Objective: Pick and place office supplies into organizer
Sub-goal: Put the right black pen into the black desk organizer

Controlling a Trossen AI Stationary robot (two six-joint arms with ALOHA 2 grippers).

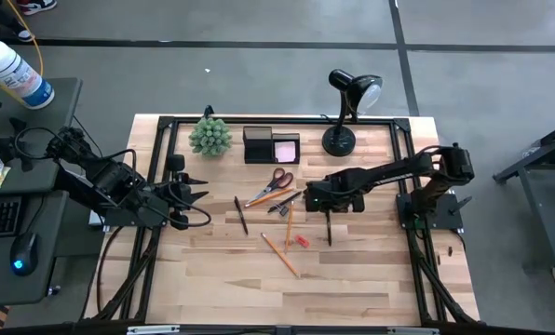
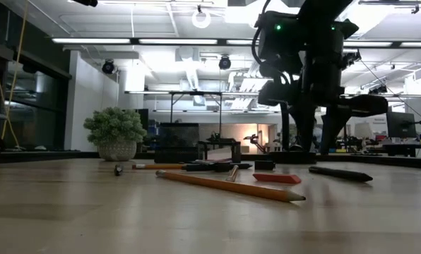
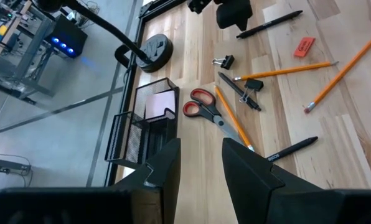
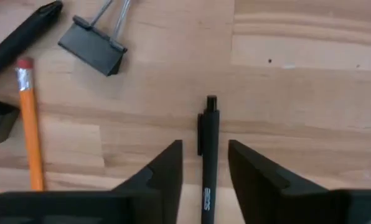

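From above, my right gripper (image 1: 329,216) sits mid-frame over a black pen (image 1: 329,229); scissors (image 1: 270,186), pencils (image 1: 279,254) and eraser (image 1: 301,242) lie loose below the organizer (image 1: 270,145), which holds the pink pad. My wrist camera shows my fingers apart, straddling the pen (image 4: 209,158), not yet gripping. Nearly everything remains. My left gripper (image 1: 196,189) waits at frame left, part open.

You are looking at 2 matte-black jointed arms trailing looped black cables; the right gripper (image 4: 204,163) and left gripper (image 3: 201,163) each carry 2 wedge-shaped dark fingers.
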